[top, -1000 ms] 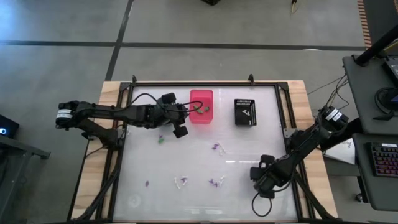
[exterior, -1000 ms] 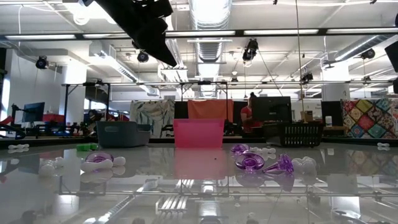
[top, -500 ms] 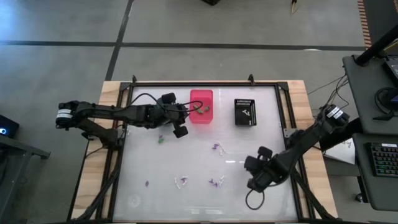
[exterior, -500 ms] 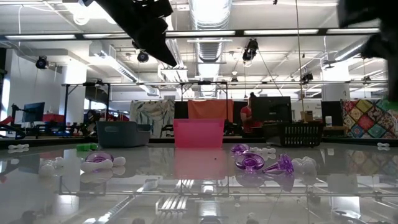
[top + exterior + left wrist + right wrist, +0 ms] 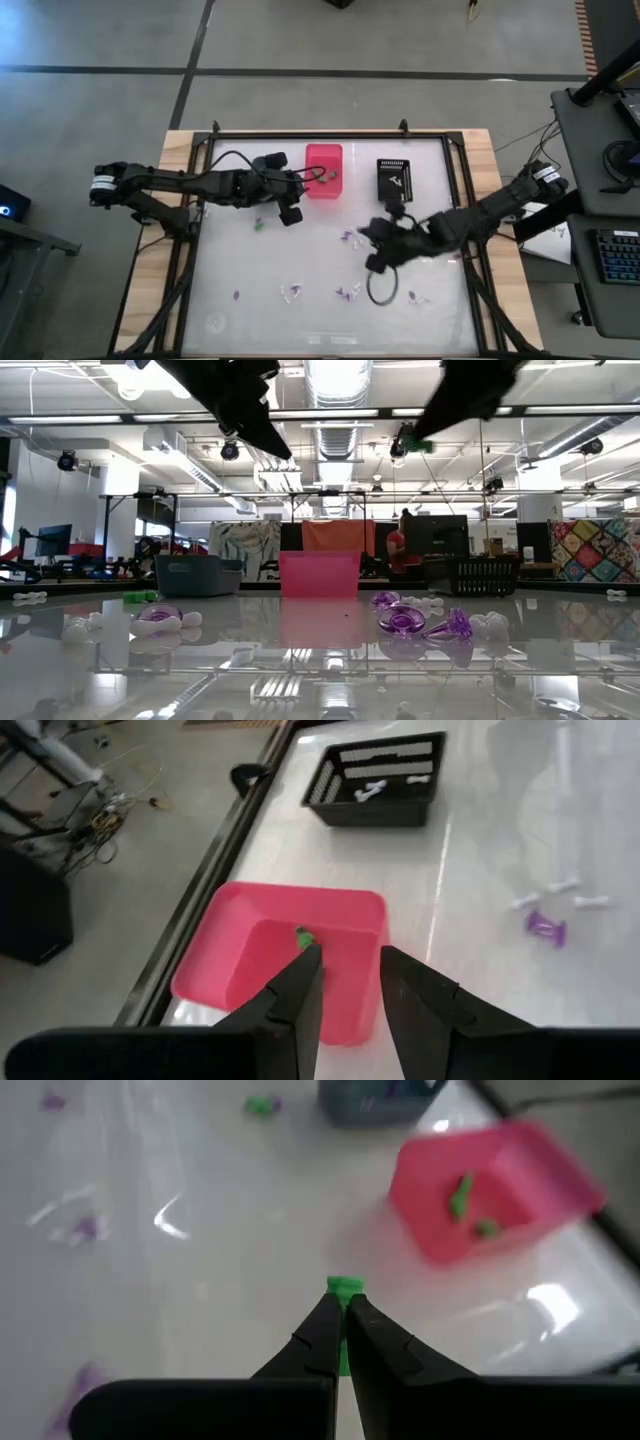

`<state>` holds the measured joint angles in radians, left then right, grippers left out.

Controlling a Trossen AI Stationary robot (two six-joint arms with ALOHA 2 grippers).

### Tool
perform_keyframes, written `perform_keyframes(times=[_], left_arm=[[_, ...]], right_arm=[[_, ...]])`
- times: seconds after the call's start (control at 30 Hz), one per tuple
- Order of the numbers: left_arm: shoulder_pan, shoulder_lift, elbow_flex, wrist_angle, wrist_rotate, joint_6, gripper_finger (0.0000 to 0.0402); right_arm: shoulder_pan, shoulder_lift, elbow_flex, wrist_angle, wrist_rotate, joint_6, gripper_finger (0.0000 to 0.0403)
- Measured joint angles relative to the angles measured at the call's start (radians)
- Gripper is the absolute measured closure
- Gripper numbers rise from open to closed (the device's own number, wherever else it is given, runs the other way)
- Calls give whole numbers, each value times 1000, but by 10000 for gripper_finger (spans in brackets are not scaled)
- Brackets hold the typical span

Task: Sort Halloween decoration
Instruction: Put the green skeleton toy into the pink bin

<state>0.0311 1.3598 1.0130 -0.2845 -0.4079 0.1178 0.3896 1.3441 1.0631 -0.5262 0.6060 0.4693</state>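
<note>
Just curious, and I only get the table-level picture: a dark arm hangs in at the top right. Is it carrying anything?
Observer: Yes. The right tool is shut on a small green trinket above the table.
Operator: I only see the side of the pink bin. What's inside?
Observer: The pink bin holds two green pieces.
Operator: And the other arm?
Observer: The left tool hovers beside that bin, open and holding nothing.
</note>
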Motion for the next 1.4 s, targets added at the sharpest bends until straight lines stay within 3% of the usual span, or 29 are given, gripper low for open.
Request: perform_keyframes(times=[0.13,0.3,0.53,0.73,1.0,1.4], left_arm=[[0,-2,-4,1,8,22,315],[0,-38,-24,-3,8,57,315],[2,-164,-77,4,10,122,315],[2,-285,-142,7,10,133,315],[3,-358,-212,24,9,99,315],[2,-347,-240,21,25,-50,315]], right_arm=[[-115,16,-28,196,-24,-191,394],[-284,46,-66,452,-161,-354,394],[-494,138,-67,792,-382,-474,394],[-629,265,-67,1014,-403,-475,394],[-713,370,-58,1051,-397,-454,394],[-713,347,-57,1026,-397,-463,394]])
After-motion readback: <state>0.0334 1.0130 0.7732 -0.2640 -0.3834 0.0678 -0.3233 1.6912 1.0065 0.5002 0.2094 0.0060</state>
